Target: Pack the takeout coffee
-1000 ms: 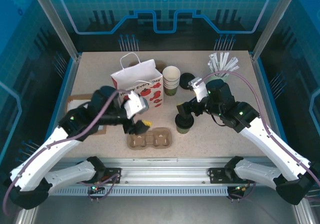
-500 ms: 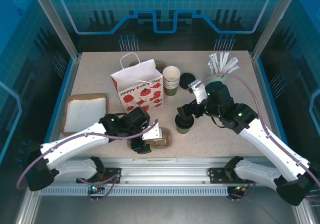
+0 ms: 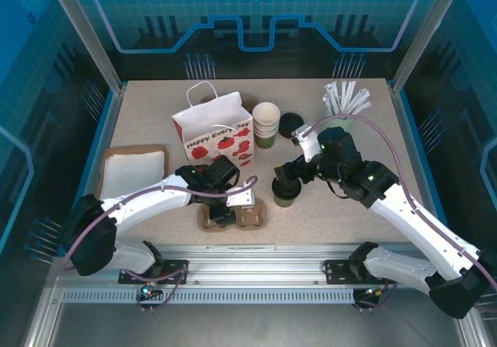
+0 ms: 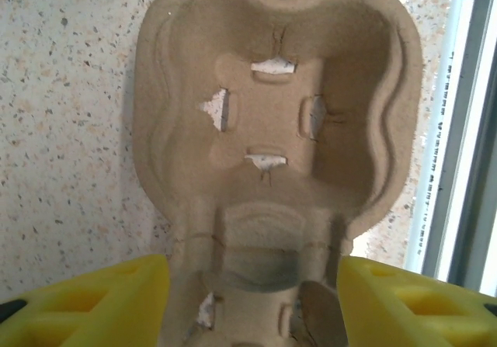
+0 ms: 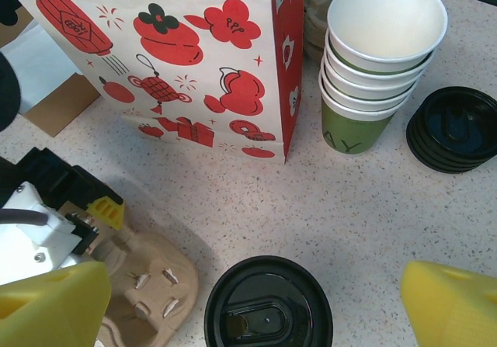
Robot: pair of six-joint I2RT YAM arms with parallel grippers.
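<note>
lidded takeout coffee (image 3: pixel 286 192) (image 5: pixel 268 307) upright on table (image 3: pixel 349 207), just right of cup carrier (image 3: pixel 242 215) (image 4: pixel 272 114).
right gripper (image 3: pixel 284 178) (image 5: pixel 252 304) spread above it, gaps both sides; left gripper (image 3: pixel 225 212) (image 4: pixel 252 285) straddles cup carrier near table's front edge, grip cannot be told.

Left arm (image 3: pixel 147 207): swung inward from the left, elbow now low at the left. Left gripper (image 3: pixel 224 212): at the cardboard carrier's (image 3: pixel 252 215) left rim a second ago, now down over its left cup well, fingers (image 4: pixel 93 300) either side of the cardboard. Napkin tray (image 3: pixel 132 173): hidden under the arm before, now uncovered.
</note>
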